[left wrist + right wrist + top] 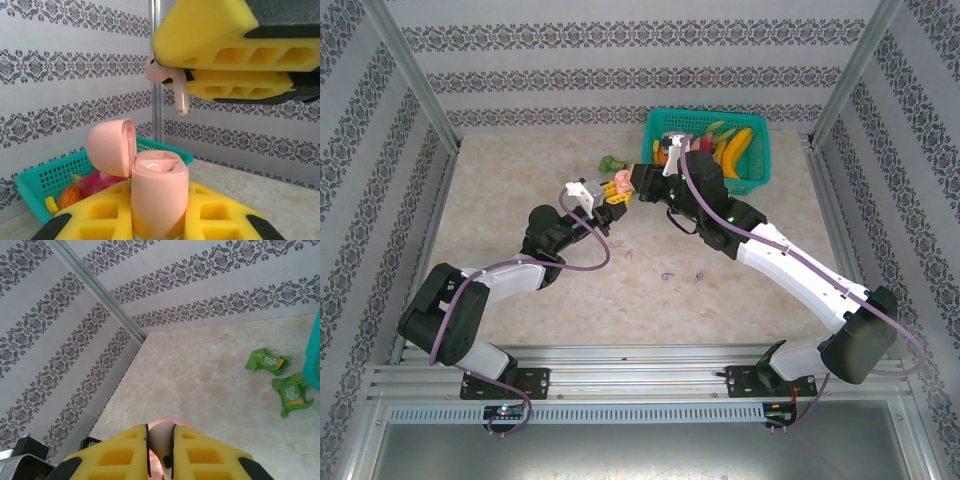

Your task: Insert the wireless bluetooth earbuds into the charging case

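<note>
Earbud (179, 95), pink, pinched by right end effector (160, 434), hangs just above open charging case (159, 175) clamped upright in left end effector (159, 210).

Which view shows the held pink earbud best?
Left wrist view: close up, the pink earbud hangs from the right pincer above the open case. Right wrist view shows a pink sliver between its fingers; top external, too small to tell.

Pink charging case (159, 200), pink earbud (176, 87), yellow jaws, teal basket (45, 180), green wrappers (267, 361), damask-striped walls (60, 65).
</note>
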`<state>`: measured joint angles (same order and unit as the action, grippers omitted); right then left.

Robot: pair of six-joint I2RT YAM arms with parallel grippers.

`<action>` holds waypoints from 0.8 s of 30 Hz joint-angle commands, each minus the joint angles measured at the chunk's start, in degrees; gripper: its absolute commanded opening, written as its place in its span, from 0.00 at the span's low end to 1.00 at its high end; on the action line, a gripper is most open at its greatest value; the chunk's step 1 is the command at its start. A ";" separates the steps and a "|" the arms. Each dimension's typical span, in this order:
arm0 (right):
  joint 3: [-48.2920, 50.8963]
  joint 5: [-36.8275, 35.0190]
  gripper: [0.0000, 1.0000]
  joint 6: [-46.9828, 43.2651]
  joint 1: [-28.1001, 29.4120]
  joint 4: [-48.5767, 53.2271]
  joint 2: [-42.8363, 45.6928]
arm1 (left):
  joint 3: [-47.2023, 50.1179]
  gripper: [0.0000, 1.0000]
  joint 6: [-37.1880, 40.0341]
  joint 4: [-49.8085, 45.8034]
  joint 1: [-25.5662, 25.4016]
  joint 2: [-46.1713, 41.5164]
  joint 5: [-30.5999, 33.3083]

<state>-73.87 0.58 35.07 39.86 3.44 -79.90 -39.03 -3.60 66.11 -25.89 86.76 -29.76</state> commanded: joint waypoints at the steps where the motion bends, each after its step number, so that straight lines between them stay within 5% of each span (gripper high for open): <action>1: 0.74 1.42 0.15 1.45 -0.36 -2.08 -1.03 | -2.18 0.00 0.60 3.42 -0.91 -1.82 0.01; 24: 2.15 4.01 0.13 1.94 -0.42 -2.39 -2.37 | -2.97 0.00 -0.01 2.55 -0.93 -2.17 0.05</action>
<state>-72.62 2.42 36.34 39.86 1.10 -81.30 -40.01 -3.62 66.04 -25.89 86.63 -29.76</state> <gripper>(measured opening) 0.137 0.209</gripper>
